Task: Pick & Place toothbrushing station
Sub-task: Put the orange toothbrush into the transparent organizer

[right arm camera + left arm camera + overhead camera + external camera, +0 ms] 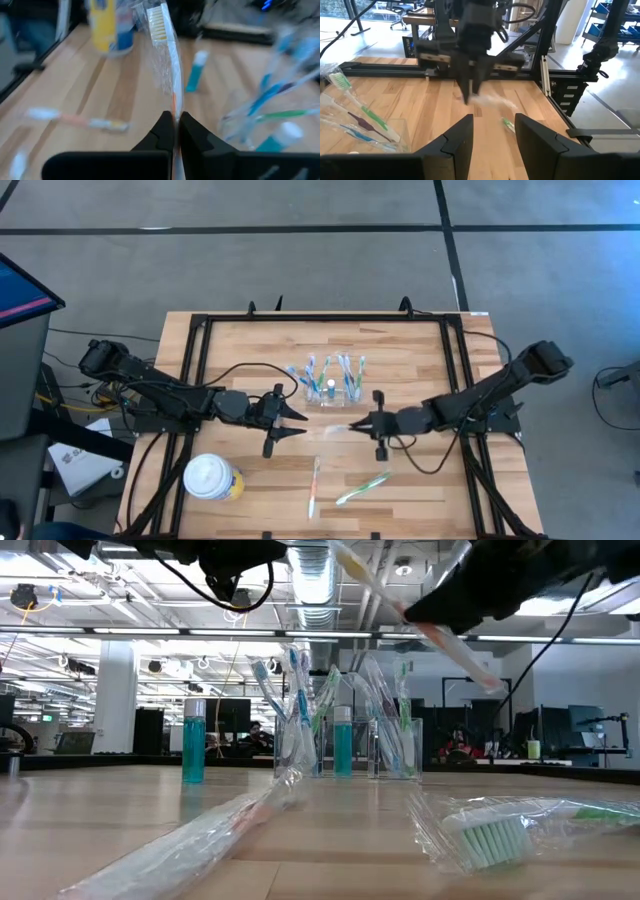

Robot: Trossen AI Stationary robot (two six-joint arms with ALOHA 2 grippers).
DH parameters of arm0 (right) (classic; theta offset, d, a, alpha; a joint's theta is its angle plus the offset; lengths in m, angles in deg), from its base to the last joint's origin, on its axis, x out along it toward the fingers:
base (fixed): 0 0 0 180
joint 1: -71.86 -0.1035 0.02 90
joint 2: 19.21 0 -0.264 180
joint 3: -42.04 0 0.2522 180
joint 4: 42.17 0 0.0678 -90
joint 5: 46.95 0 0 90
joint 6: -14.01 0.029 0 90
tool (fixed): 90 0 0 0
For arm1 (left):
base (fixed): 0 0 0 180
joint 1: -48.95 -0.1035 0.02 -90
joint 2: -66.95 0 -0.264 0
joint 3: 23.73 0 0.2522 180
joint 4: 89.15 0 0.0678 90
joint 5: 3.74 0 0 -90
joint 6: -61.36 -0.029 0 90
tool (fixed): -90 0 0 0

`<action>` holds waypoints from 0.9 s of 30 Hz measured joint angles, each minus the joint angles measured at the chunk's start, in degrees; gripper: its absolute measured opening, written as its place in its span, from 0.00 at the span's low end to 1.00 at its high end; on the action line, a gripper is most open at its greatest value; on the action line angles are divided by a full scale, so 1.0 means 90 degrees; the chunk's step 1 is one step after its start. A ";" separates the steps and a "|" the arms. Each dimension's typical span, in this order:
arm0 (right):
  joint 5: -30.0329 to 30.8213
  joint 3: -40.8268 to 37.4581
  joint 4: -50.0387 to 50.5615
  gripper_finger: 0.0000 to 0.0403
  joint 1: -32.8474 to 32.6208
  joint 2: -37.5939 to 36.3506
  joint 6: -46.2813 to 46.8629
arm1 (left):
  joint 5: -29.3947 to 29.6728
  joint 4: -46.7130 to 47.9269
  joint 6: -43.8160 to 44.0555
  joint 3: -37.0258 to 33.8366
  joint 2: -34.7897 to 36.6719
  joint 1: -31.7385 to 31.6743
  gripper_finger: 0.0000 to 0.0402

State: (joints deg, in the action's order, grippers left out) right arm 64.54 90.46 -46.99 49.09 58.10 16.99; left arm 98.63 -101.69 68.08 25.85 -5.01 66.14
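From above, the clear holder (pixel 331 388) stands near the middle of the wooden table (pixel 240 350), toward its far side, with several toothbrushes leaning in it. The left gripper (pixel 297 424) is beside the holder, on its left and a little nearer the front edge, and its fingers are spread with nothing between them. The right gripper (pixel 356 426) is just in front of the holder and pinches a wrapped toothbrush (pixel 338 427). Two more wrapped toothbrushes (pixel 314 486) lie near the front edge, and a yellow cup (pixel 211 477) with a white lid stands at the front left.

From table height, the holder (pixel 345 745) is upright behind the wrapped brushes lying in front. The held toothbrush (pixel 440 632) hangs tilted above it.

In the left wrist view, the two fingers (pixel 461 141) are apart, and the right gripper (pixel 470 89) faces them.

In the right wrist view, the fingers (pixel 165 135) are pressed on the toothbrush (pixel 164 45), whose bristle head points away.
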 joint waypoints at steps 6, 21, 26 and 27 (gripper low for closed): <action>0.0285 -0.0587 -0.1445 0.01 0.0381 -0.0097 -0.0089 | -0.0024 -0.0017 0.0000 0.0000 0.0000 0.0000 0.34; 0.0280 -0.1604 -0.4548 0.00 0.1091 -0.0040 -0.0567 | -0.0015 -0.0041 0.0000 0.0001 0.0000 -0.0002 0.34; 0.0247 -0.1801 -0.5481 0.00 0.1295 0.0327 -0.0569 | -0.0012 -0.0041 0.0000 0.0001 0.0000 0.0000 0.34; 0.0203 -0.1827 -0.5757 0.00 0.1353 0.0456 -0.0565 | -0.0012 -0.0041 0.0000 0.0000 0.0000 0.0000 0.34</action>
State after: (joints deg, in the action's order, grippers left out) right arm 66.36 74.02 -98.80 61.26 62.20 11.90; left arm 98.53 -102.06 68.08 25.85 -5.01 66.14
